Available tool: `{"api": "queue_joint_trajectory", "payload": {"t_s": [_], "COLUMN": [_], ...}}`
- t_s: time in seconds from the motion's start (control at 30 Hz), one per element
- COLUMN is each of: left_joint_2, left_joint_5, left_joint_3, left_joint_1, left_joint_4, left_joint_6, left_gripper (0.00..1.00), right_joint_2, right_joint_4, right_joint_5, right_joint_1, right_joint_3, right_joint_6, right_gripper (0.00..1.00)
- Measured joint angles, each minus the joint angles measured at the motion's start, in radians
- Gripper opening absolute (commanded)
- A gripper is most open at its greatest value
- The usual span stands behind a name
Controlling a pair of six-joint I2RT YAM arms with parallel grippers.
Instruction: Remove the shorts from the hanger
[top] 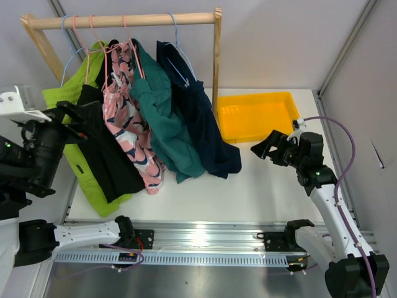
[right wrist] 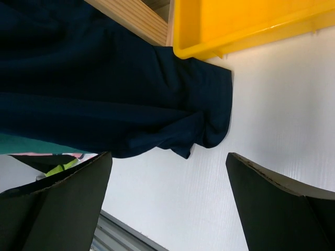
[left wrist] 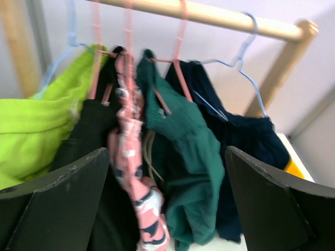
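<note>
A: The top camera looks down from the near edge over clothes rack (top: 124, 21) and table (top: 267, 180)
B: Left wrist faces the rack closely; right wrist, low, shares the navy shorts (right wrist: 104, 78)

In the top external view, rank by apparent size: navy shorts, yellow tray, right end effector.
1. navy shorts
2. yellow tray
3. right end effector
The shorts hang higher, nearer the camera, so they may look larger than they are.

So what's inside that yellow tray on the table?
Only its bare yellow floor shows inside the yellow tray; nothing lies in the visible part. The navy shorts and the rack's wooden post are just beside its left edge, but hardly cover it.
</note>
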Motion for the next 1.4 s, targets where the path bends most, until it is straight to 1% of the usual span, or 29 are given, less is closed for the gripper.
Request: {"api": "queue_joint_trajectory", "payload": {"t_s": [0.13,0.3,0.37,0.5,0.57,0.63,0.73,0.83,0.93,1.03,1.17,1.2,1.23,1.27,1.3,1.33,1.4], "left_joint_2": [-0.002,-0.003,0.003,0.008,0.016,0.051,0.100,0.143,0.223,0.308,0.459,0.485,0.504,0.515,0.519,0.519,0.511], "left_joint_5": [-0.069,-0.087,-0.105,-0.147,-0.163,-0.175,-0.182,-0.182,-0.168,-0.105,0.072,0.122,0.170,0.206,0.233,0.277,0.340], "left_joint_3": [0.012,-0.089,-0.108,-0.119,-0.099,-0.031,0.042,0.043,0.038,0.033,0.111,0.131,0.147,0.159,0.165,0.171,0.174], "left_joint_1": [0.000,0.000,0.000,0.000,0.000,0.000,0.001,0.036,0.105,0.222,0.438,0.495,0.562,0.627,0.676,0.765,0.874], "left_joint_4": [0.004,0.050,0.082,0.240,0.306,0.336,0.364,0.365,0.336,0.253,0.089,0.052,0.021,-0.006,-0.022,-0.042,-0.056], "left_joint_6": [0.041,0.146,0.209,0.394,0.478,0.540,0.585,0.602,0.587,0.518,0.367,0.326,0.287,0.254,0.232,0.192,0.140], "left_gripper": [0.99,0.99,0.99,0.99,0.99,0.99,0.99,0.99,0.99,0.99,0.99,0.93,0.90,0.87,0.87,0.86,0.86], "right_joint_2": [0.005,-0.011,-0.014,0.023,0.031,0.021,-0.011,-0.035,-0.037,-0.039,-0.065,-0.074,-0.084,-0.093,-0.102,-0.112,-0.128], "right_joint_4": [0.004,0.079,0.113,0.177,0.187,0.190,0.196,0.205,0.185,0.146,0.113,0.111,0.113,0.115,0.119,0.121,0.117], "right_joint_5": [0.009,0.003,-0.036,-0.108,-0.123,-0.124,-0.122,-0.122,-0.123,-0.133,-0.164,-0.176,-0.188,-0.200,-0.211,-0.221,-0.236], "right_joint_1": [0.001,-0.005,-0.034,-0.066,-0.053,-0.027,0.011,0.039,0.045,0.045,0.048,0.051,0.055,0.060,0.067,0.078,0.102], "right_joint_3": [0.018,0.004,-0.003,-0.003,-0.004,-0.005,-0.005,-0.004,0.003,0.019,0.026,0.025,0.025,0.023,0.021,0.016,0.007], "right_joint_6": [0.019,0.100,0.163,0.228,0.235,0.234,0.226,0.206,0.167,0.123,0.086,0.083,0.083,0.083,0.082,0.082,0.074], "right_gripper": [0.99,0.99,0.99,0.99,0.99,0.99,1.00,0.99,0.99,0.99,0.99,0.99,0.99,0.99,0.99,0.99,0.99]}}
